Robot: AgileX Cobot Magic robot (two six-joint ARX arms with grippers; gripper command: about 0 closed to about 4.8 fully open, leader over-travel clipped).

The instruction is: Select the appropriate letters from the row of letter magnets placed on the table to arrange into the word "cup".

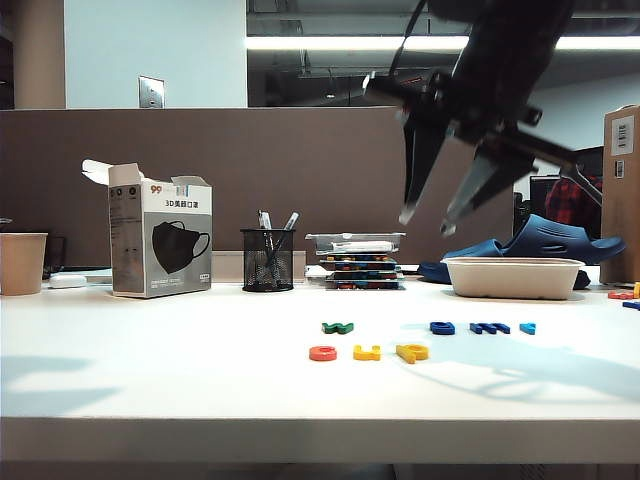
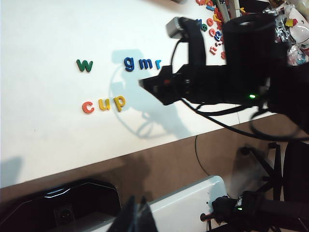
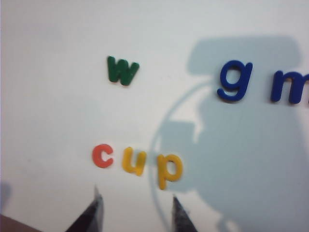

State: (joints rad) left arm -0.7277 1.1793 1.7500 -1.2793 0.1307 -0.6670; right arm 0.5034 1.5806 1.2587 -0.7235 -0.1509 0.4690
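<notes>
On the white table [image 1: 150,370] a red "c" [image 1: 323,353], a yellow "u" [image 1: 367,352] and a yellow "p" [image 1: 412,351] lie side by side and spell "cup". Behind them lies the rest of the row: a green "w" [image 1: 338,327], a dark blue "g" [image 1: 442,327], a dark blue "m" [image 1: 490,327] and a light blue "r" [image 1: 527,328]. My right gripper [image 1: 426,226] hangs open and empty, high above the letters. Its wrist view looks down on "c" [image 3: 103,155], "u" [image 3: 133,161] and "p" [image 3: 168,168]. My left gripper [image 2: 137,215] is shut, off the table's front edge.
At the back stand a paper cup [image 1: 22,263], a mask box [image 1: 160,240], a mesh pen cup [image 1: 268,260], stacked letter trays [image 1: 358,260] and a beige tray [image 1: 514,277]. Blue slippers [image 1: 545,240] lie behind it. Loose letters [image 1: 622,294] sit at the far right.
</notes>
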